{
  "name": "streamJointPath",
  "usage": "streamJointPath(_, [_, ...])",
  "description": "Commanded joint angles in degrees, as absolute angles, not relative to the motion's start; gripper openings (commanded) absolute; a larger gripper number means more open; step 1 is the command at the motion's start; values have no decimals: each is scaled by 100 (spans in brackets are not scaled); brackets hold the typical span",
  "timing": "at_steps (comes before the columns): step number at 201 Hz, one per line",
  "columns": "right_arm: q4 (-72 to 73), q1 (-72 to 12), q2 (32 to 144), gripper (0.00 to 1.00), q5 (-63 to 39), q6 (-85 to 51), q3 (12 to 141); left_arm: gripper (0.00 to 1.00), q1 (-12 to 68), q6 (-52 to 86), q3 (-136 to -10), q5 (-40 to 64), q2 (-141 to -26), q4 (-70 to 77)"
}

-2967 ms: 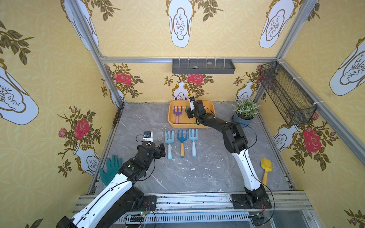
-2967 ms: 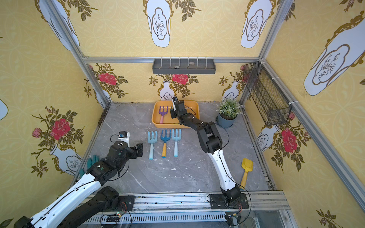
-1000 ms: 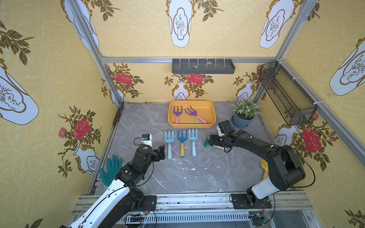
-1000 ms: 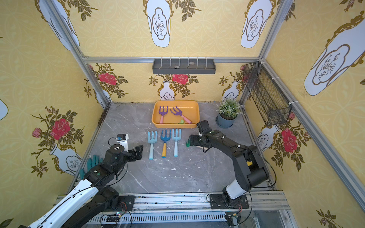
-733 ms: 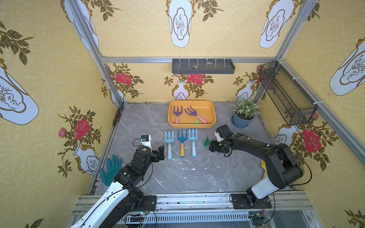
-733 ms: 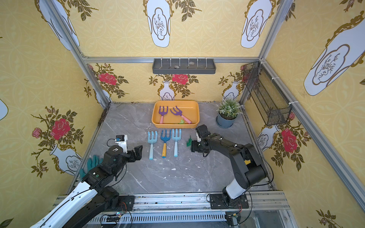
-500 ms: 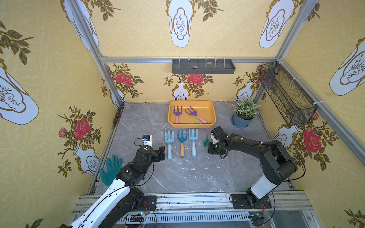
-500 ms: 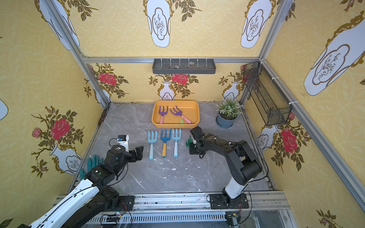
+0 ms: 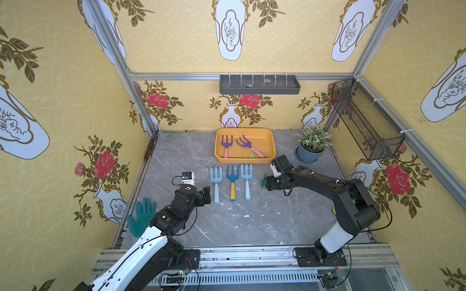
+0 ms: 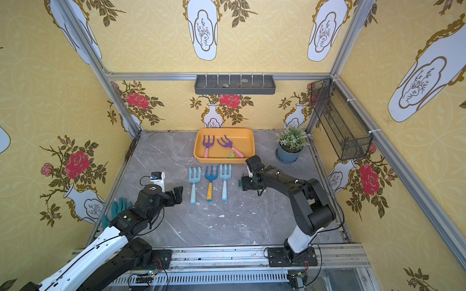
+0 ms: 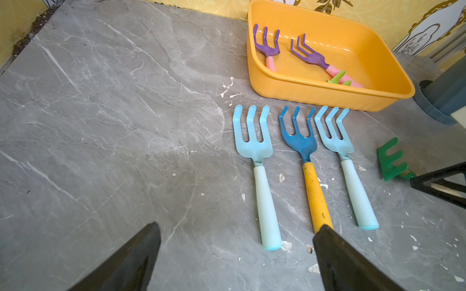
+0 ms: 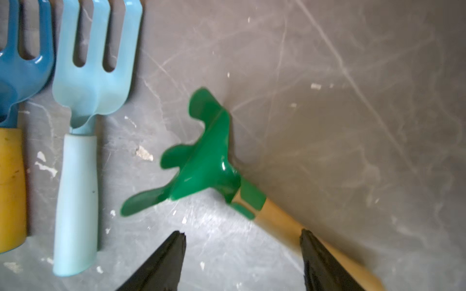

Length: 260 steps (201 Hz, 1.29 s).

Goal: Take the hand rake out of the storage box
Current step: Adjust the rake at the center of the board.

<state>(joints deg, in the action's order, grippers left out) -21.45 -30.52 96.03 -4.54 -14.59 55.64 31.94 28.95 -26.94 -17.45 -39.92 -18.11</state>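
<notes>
While the hand rake (image 12: 204,156) lay on the table (image 12: 353,100) outside the storage box (image 9: 244,160), beside a pale blue rake (image 12: 85,100), the right gripper (image 12: 242,233), jaws parted and empty, seemed best lifted straight, clearing the handle.

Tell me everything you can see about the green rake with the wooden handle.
The green rake has a glossy, plastic-looking green head with three blunt prongs and a wooden handle. It lies on the table, outside the storage box, beside the light blue fork. Its handle passes one finger of the open right end effector.

Overhead stereo pair, two wrist close-ups
</notes>
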Motion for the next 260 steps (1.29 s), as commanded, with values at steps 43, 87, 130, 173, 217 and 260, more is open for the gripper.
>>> streamJointPath(43, [-2065, -3146, 9667, 62, -793, -1271, 5383, 100, 3190, 2909, -2643, -1842, -3981, -1663])
streamJointPath(87, [-2206, -3462, 9898, 43, -26, -1722, 5458, 100, 3190, 2918, -2655, -1900, -4017, -1687])
streamJointPath(130, [-2003, -3628, 10271, 21, 346, -2399, 5652, 100, 3182, 3134, -2605, -1851, -4291, -1581])
streamJointPath(173, [-1709, -3683, 10686, 10, 351, -2865, 6085, 100, 3129, 3642, -2430, -1294, -5284, -1076])
streamJointPath(217, [-1686, -3639, 10924, 9, 393, -2989, 6243, 100, 3094, 3708, -2360, -761, -6235, -329])
streamJointPath(260, [-1727, -3619, 10984, 35, 387, -2977, 6373, 99, 3094, 3499, -2913, -562, -7380, -275])
